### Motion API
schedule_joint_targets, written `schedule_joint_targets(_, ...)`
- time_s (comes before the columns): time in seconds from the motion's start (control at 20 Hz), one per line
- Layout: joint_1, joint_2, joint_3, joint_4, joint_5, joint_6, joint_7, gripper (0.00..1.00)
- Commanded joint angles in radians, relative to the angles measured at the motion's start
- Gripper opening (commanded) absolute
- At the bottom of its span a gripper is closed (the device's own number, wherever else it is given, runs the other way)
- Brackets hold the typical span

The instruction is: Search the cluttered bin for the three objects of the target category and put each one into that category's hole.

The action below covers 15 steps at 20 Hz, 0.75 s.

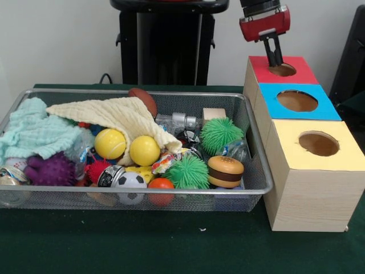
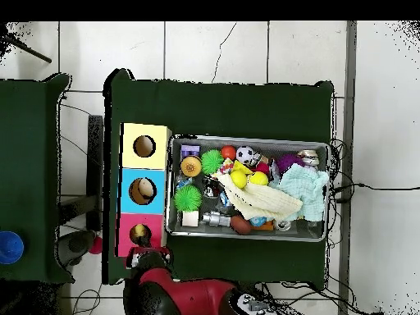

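Since the wire bin [image 1: 259, 171] is packed tight, its contents are listed nearest first.
Near row: a soccer ball [image 1: 130, 181], an orange ball [image 1: 161, 185] and a toy burger [image 1: 225, 171] are pressed against the front mesh.
Middle: two yellow balls [image 1: 144, 150] lie against a cream cloth [image 1: 117, 114], which hides part of the pile.
Category: which one is targeted cannot be told.
Box: yellow hole [image 1: 318, 143], blue hole [image 1: 297, 101] and red hole [image 1: 282, 69] are ranged beside the bin for short transfers.
Gripper [image 1: 275, 59]: it is held above the red hole, fingers close together; nothing is seen between them.
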Motion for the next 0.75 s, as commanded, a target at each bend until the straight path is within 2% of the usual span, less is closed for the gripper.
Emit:
schedule_joint_targets(0.05,0.03,-0.092,-0.063,-0.158,0.042,0.098,0.078,0.0)
schedule_joint_targets(0.1,0.05,-0.108,-0.096,-0.164,0.046,0.101,0.054,0.0)
schedule_joint_targets(0.15,0.093,-0.123,-0.162,-0.172,0.066,0.101,0.02,0.0)
schedule_joint_targets(0.2,0.104,-0.128,-0.183,-0.174,0.07,0.095,0.014,0.0)
schedule_joint_targets(0.35,0.225,-0.123,-0.343,-0.235,0.095,0.138,-0.097,0.0)
schedule_joint_targets(0.4,0.235,-0.119,-0.354,-0.245,0.085,0.129,-0.093,0.0)
schedule_joint_targets(0.5,0.223,-0.105,-0.338,-0.242,0.088,0.131,-0.023,0.0)
schedule_joint_targets(0.6,0.259,-0.092,-0.389,-0.256,0.106,0.116,-0.008,0.0)
schedule_joint_targets(0.75,0.275,-0.086,-0.41,-0.267,0.079,0.085,0.009,0.0)
